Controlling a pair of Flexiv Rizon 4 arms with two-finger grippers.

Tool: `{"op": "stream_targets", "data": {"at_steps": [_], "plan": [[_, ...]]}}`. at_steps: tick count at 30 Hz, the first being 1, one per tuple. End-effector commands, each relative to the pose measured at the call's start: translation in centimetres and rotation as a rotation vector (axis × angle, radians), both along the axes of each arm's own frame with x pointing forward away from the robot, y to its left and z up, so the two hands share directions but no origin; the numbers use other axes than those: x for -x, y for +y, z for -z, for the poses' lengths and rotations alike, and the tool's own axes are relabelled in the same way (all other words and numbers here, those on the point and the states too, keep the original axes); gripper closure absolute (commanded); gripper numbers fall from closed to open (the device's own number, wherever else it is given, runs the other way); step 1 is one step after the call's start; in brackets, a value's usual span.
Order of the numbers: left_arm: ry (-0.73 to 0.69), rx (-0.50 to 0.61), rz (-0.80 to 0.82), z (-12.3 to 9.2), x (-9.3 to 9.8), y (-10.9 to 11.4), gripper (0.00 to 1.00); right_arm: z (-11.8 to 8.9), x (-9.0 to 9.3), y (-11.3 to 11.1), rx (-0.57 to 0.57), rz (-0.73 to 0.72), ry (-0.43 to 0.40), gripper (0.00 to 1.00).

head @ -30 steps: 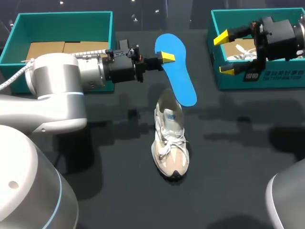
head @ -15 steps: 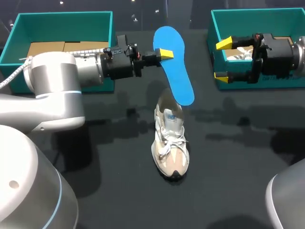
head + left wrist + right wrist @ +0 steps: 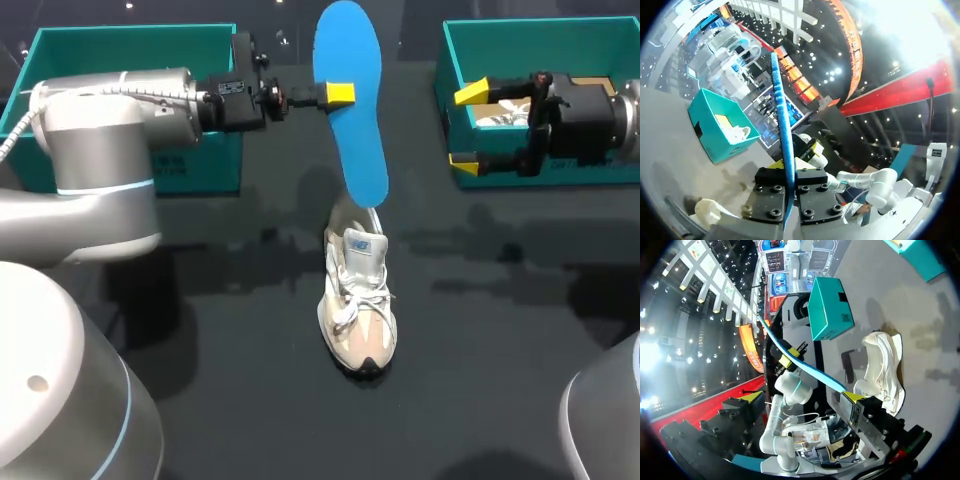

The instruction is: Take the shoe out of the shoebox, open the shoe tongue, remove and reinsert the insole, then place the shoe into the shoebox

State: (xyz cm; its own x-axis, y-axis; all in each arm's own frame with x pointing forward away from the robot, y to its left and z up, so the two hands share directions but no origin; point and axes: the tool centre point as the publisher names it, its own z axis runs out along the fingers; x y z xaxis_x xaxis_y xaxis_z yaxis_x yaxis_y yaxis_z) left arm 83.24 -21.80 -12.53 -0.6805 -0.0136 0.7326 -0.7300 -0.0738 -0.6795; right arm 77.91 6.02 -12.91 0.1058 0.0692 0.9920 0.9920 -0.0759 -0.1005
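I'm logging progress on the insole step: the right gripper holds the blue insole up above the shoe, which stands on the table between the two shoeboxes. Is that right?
Not quite. The head view shows the left gripper shut on the blue insole above the shoe. The right gripper is open and empty at the right shoebox. The shoe does stand on the table between that box and the left shoebox.

The surface (image 3: 200,400) is dark and matte, near black from above and pale grey in both wrist views. Soft, overlapping shadows lie across it: one patch under the left gripper (image 3: 338,95), others under the right gripper (image 3: 466,128). In the right wrist view they show as darker grey blots.
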Motion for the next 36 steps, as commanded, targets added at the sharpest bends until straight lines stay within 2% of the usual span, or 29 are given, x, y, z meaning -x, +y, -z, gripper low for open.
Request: {"op": "stream_targets", "data": {"at_steps": [1, 15, 26, 31, 34, 36], "plan": [[-0.208, -0.061, -0.1, -0.5, 0.0, 0.6, 1.0, 0.0, -0.3, 0.0, 0.002, 0.012, 0.015, 0.0], [-0.208, -0.061, -0.1, -0.5, 0.0, 0.6, 1.0, 0.0, -0.3, 0.0, 0.002, 0.012, 0.015, 0.0], [-0.662, -0.197, -0.041, -2.5, -1.0, 1.3, 1.0, 0.0, -0.3, 0.0, 0.002, 0.012, 0.015, 0.0], [-0.87, -0.204, -0.012, -2.8, -0.5, 1.8, 1.0, 0.0, -0.3, 0.0, 0.002, 0.012, 0.015, 0.0], [-1.041, -0.203, -0.006, -2.8, 0.0, 1.9, 1.0, 0.0, -0.3, 0.0, 0.002, 0.012, 0.015, 0.0], [-1.232, -0.21, -0.02, -2.6, 0.5, 2.0, 1.0, 0.0, -0.3, 0.0, 0.002, 0.012, 0.015, 0.0]]}}
